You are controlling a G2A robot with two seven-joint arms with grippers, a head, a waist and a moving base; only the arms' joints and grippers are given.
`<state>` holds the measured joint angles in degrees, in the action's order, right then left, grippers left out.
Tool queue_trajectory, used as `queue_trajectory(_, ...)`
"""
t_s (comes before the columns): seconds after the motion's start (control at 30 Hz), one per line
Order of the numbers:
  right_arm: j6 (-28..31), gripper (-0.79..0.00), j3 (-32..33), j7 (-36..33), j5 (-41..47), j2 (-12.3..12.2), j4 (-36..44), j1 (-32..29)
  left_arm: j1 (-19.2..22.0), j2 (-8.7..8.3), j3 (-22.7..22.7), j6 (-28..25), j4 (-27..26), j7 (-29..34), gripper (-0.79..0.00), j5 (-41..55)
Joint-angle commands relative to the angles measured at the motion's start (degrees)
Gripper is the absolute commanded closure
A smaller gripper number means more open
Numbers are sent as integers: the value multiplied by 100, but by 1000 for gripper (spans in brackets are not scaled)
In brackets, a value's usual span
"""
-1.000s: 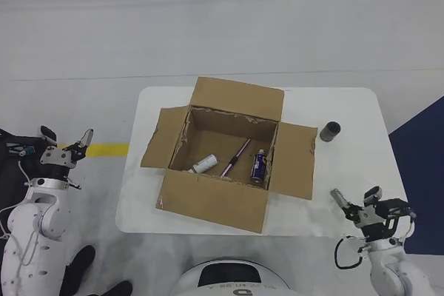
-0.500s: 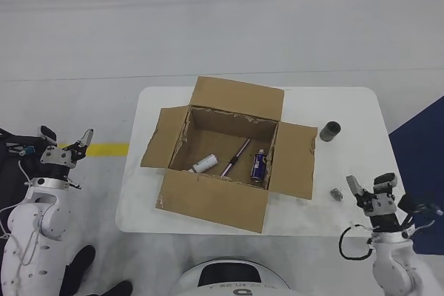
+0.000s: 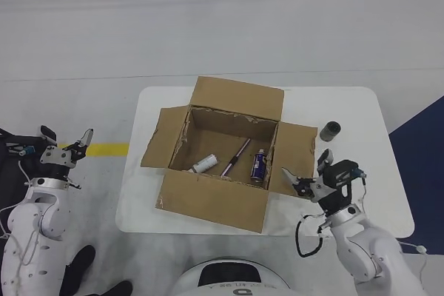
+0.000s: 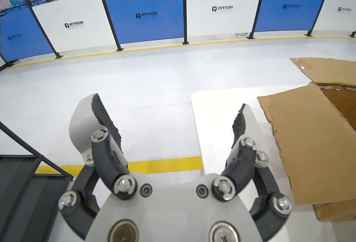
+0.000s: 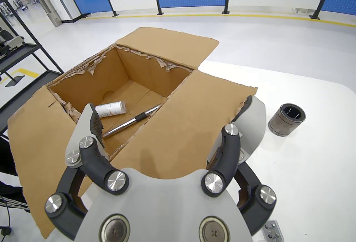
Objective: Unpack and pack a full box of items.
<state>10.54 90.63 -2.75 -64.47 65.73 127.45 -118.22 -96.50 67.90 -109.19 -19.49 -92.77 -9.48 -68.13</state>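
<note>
Box flap (image 3: 294,159) lies beneath parted right jaws.

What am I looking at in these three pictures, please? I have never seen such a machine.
It is a robot with two arms. One picture looks down from a camera above the arms; the other two come from cameras on its wrists. On the white table stands an open brown cardboard box holding a white can, a thin metal rod and a small blue can. A dark metal cylinder sits beside the box. The left gripper is off the table's side; the right gripper hovers over a box flap. Both are open and hold nothing.
</note>
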Motion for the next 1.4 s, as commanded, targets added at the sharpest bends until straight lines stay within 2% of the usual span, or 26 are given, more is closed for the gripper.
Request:
queue_trajectory(0.0,0,-785,0,54,0,0,0,0,0,0,0,0,0,0,-785,0)
queue_trajectory(0.1,0,-785,0,54,0,0,0,0,0,0,0,0,0,0,-785,0)
queue_trajectory(0.13,258,-785,-114,-22,105,-6,82,24,0,0,0,0,0,0,-785,0)
queue_trajectory(0.3,739,-785,-659,-1370,982,-18,620,687,0,0,0,0,0,0,-785,0)
queue_trajectory(0.47,-261,-785,-1078,-2960,2225,24,496,1611,0,0,0,0,0,0,-785,0)
queue_trajectory(0.63,-1601,-785,-1298,-3841,2735,85,-131,2602,0,0,0,0,0,0,-785,0)
queue_trajectory(0.7,-1818,-785,-1338,-3917,2837,102,-274,2853,0,0,0,0,0,0,-785,0)
queue_trajectory(1.07,-1818,-785,-1338,-3917,2837,102,-274,2853,0,0,0,0,0,0,-785,0)
queue_trajectory(1.13,-2076,-785,-1424,-3882,2628,112,-515,2932,0,0,0,0,0,0,-785,0)
queue_trajectory(1.37,-3188,-785,-2358,-4559,2496,247,-1422,4005,0,0,0,0,0,0,-785,0)
